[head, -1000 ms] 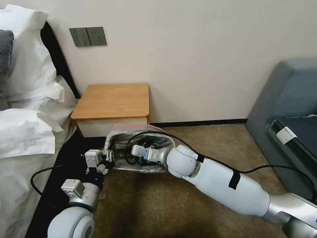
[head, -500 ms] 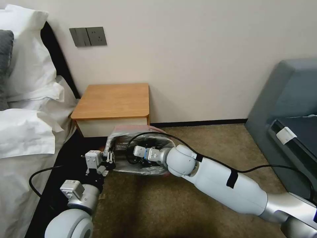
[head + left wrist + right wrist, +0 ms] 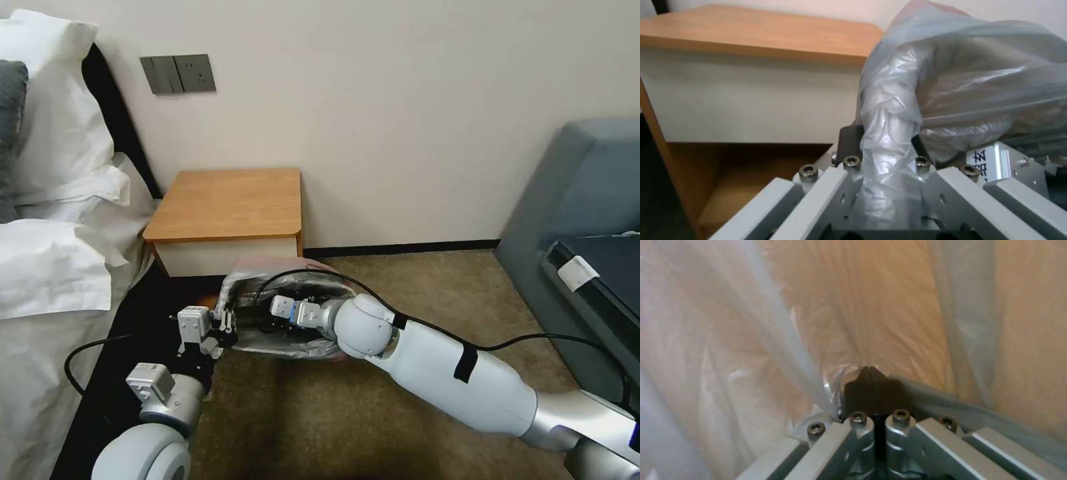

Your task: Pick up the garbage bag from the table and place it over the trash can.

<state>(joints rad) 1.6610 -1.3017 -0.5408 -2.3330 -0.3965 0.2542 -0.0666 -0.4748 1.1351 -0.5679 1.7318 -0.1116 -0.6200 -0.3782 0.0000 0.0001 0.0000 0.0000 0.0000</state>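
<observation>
So the thin crinkly translucent grey garbage bag [image 3: 287, 313] with its pinkish-red rim sits low on the carpet [image 3: 400, 287], right in front of the small wooden nightstand table [image 3: 227, 203]. The left gripper [image 3: 223, 323] pinches a bunched fold of it at the bag's left edge. The right gripper [image 3: 871, 381] is down inside the opening, its pads pressed together with plastic film caught at them.

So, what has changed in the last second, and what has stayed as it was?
The left gripper and the thin crinkled grey plastic garbage bag it clamps have shifted slightly away from the wooden nightstand table. The right gripper, shut inside the bag, moved with it. Both grips, and the table, stayed as they were.
</observation>
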